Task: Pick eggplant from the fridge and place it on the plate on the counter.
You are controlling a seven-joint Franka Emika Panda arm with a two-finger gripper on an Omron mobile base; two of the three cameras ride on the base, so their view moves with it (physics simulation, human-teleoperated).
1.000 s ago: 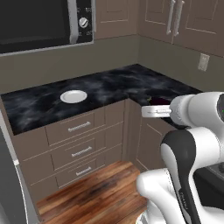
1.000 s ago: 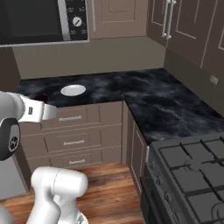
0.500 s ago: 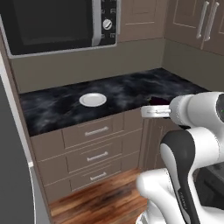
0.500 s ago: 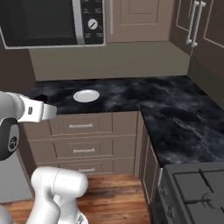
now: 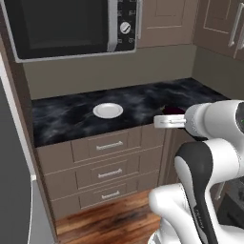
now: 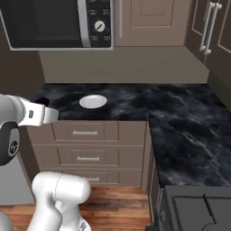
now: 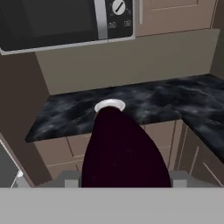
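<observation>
My gripper (image 7: 124, 183) is shut on the eggplant (image 7: 122, 151), a glossy dark purple body that rises large between the fingers in the hand view. From the base views a dark bit of the eggplant (image 5: 173, 110) (image 6: 41, 101) peeks out beyond the white hand, held at counter height in front of the drawers. The plate (image 5: 107, 110) (image 6: 93, 101) (image 7: 110, 104), small, round and white, lies bare on the black marbled counter (image 5: 66, 121) (image 6: 180, 113), ahead of the eggplant's tip. The fridge's grey side (image 5: 12, 190) stands at the left edge.
A black microwave (image 5: 66, 26) (image 6: 54, 22) hangs above the plate, with brown wall cabinets (image 6: 149, 20) to its right. Brown drawers (image 5: 109, 174) with bar handles sit under the counter. A stove top (image 6: 198, 210) is at the lower right. The counter turns a corner on the right.
The whole picture has shifted as the base moved: counter, plate and microwave now appear larger and further right. The eggplant stays clamped in the gripper.
</observation>
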